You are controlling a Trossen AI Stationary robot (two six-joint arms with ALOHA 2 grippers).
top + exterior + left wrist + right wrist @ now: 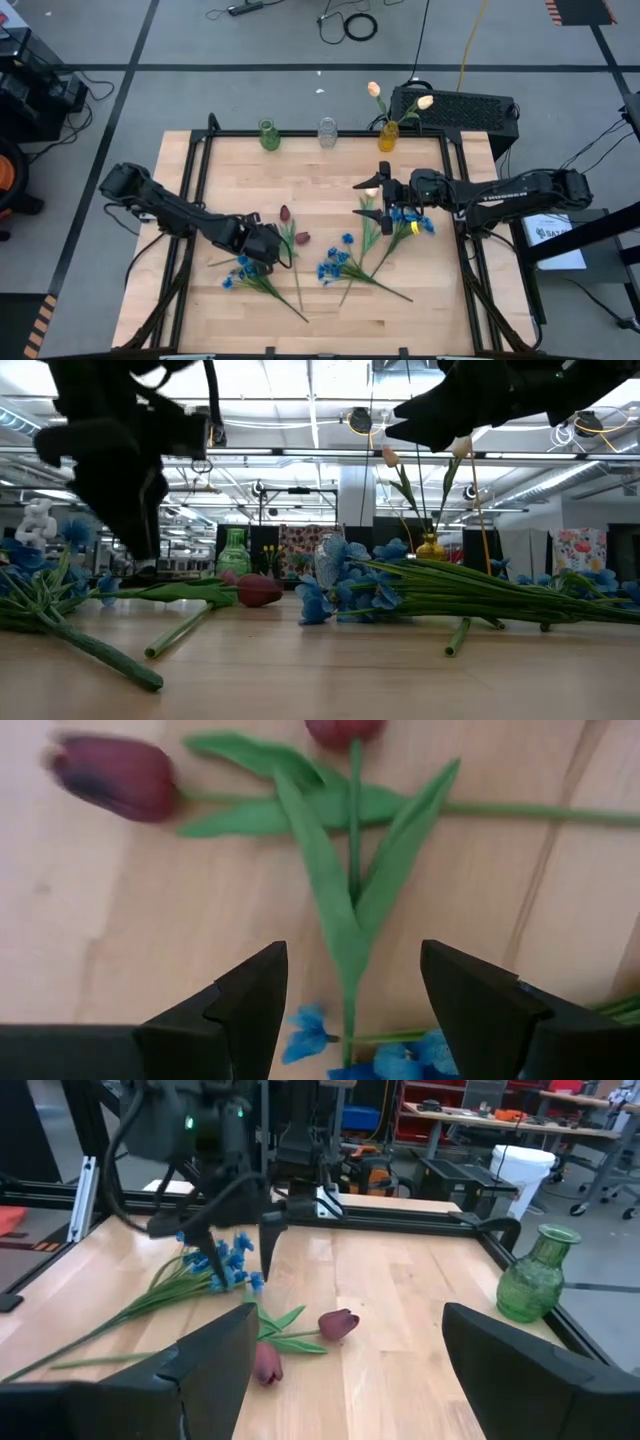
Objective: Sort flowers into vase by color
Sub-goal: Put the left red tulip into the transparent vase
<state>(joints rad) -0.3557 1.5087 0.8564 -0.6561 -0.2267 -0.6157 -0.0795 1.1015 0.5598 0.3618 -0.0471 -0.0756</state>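
Down on the table's left half, the left gripper [350, 995] hangs with fingers spread over 2 red tulips [112, 777], empty. The right gripper [372, 198], also spread, hovers empty. 2 cream tulips [374, 89] stand in the yellow vase [388, 136]; blue bunches [335, 262] lie on the wood.

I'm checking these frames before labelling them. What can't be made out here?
- High view: the left pincer covers the stems under it.
- Low view: blue flowers hide the clear vase; arms are cut off at the top.
- Left wrist view: one red tulip is cut by the edge, another is blurred.
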